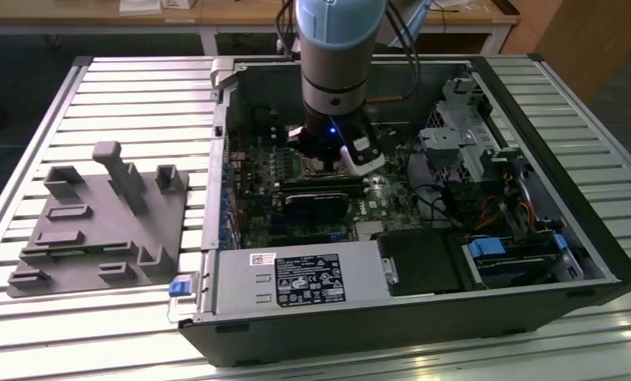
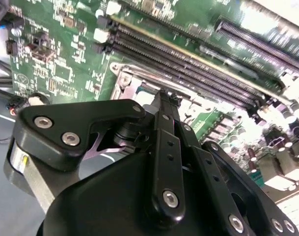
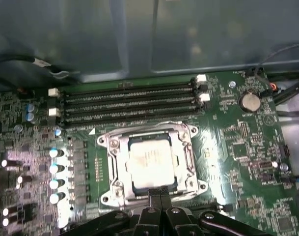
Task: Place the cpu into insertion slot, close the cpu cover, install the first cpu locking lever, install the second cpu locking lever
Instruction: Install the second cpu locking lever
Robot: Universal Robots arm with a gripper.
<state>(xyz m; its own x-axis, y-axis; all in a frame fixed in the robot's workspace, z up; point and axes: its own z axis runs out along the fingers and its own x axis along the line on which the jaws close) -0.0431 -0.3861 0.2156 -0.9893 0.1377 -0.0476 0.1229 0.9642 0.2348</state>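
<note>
Here we see the black pincer with its fingers pressed together, gripping nothing. Just beyond its tips the pale silvery square cpu lies in the black-framed insertion slot, under the closed thin silvery metal cpu cover.

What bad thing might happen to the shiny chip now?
The pincer sits right at the edge of the cpu cover, which lies over the cpu. If it pushes off-centre, it might scrape the cover or nudge the chip. The memory slots run close beside the socket, so a slip could bump them.
</note>
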